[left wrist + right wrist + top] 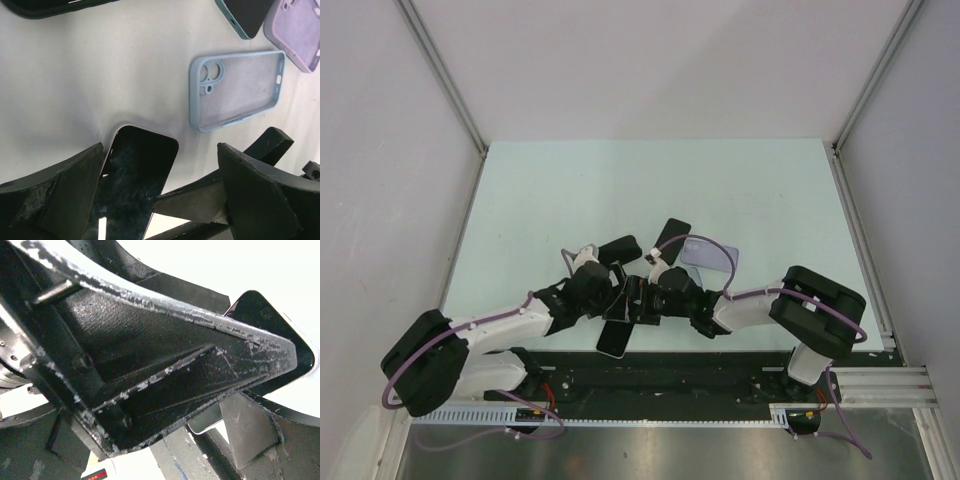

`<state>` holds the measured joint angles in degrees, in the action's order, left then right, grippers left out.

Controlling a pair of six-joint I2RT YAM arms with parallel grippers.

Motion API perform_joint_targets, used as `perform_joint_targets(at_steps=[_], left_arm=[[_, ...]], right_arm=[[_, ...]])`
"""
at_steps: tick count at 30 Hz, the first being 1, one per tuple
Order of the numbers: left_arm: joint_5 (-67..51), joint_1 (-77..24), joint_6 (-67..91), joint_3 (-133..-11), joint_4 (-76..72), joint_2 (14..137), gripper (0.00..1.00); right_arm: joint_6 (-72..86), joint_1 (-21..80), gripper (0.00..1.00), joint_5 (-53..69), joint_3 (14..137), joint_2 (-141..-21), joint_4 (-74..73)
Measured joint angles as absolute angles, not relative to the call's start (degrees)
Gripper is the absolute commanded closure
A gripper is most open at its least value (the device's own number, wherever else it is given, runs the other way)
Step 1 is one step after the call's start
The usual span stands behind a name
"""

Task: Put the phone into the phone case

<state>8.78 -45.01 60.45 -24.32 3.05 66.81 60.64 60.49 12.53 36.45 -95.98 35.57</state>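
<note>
Both grippers are wide open, nothing held. The phone point(132, 185) lies flat between your left gripper point(160, 187) fingers. The blue case point(237, 90) is at 1 o'clock from it, cavity up. Centre first, pinch the long edges squarely, and park the right gripper point(645, 298) clear.

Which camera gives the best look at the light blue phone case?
Left wrist view: the light blue phone case lies whole, open side up, camera cutout clear. From the top, the arms crowd the middle; I can pick it out only in part. The right wrist view, filled by the left gripper, shows none of it.
</note>
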Motion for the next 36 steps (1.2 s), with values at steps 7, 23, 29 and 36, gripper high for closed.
perform_joint_targets(at_steps=[7, 23, 29, 36], left_arm=[[5.7, -42.1, 55.8, -25.1, 2.2, 64.7, 0.00], [0.7, -39.9, 57.4, -16.8, 16.5, 35.1, 0.10], [-0.4, -45.3, 62.9, -12.3, 23.9, 24.9, 0.11], [0.6, -55.2, 69.6, -11.2, 27.5, 25.1, 0.11]], right_arm=[[59.7, 59.2, 0.00, 11.7, 36.4, -90.7, 32.3], [51.2, 48.4, 0.00, 16.8, 39.1, -86.2, 22.8], [47.7, 47.9, 0.00, 19.4, 45.2, -95.4, 17.5], [44.0, 48.1, 0.03, 20.7, 50.7, -99.0, 13.5]])
